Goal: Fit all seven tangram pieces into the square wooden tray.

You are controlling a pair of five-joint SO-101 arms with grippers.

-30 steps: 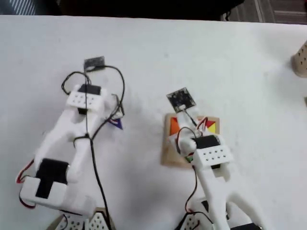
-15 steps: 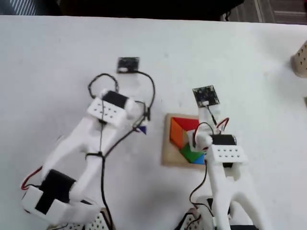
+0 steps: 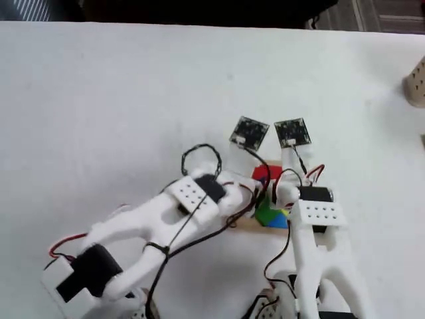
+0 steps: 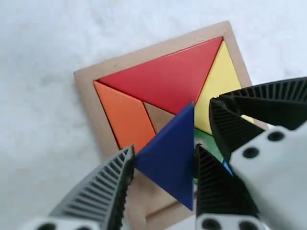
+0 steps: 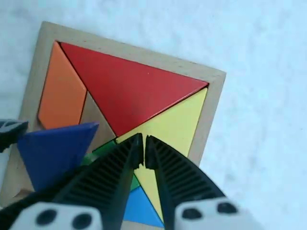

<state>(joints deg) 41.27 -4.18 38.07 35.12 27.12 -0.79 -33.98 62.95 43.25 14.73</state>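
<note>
The square wooden tray [image 4: 144, 55] [image 5: 211, 120] holds a red triangle [image 4: 168, 81], an orange parallelogram [image 4: 124, 115], a yellow triangle [image 5: 172, 124], a green piece [image 5: 103, 148] and a light blue piece [image 5: 139, 208]. A bare triangular gap [image 4: 158, 115] lies between the orange and red pieces. My left gripper [image 4: 163, 153] is shut on a dark blue triangle [image 4: 168, 158] [image 5: 53, 148], held tilted just above that gap. My right gripper [image 5: 144, 141] is shut on nothing over the yellow triangle, close beside the left one. In the high view both arms cover most of the tray [image 3: 249, 224].
A perforated wooden block [image 3: 417, 83] stands at the table's far right edge. The white table [image 3: 133, 86] stretches open to the left and back. Cables loop over the left arm [image 3: 153, 222]; the right arm [image 3: 319, 239] stands just right of the tray.
The left arm has swung right across the table, carrying the dark blue triangle to above the tray. The right arm shifted slightly right, then held over the tray.
</note>
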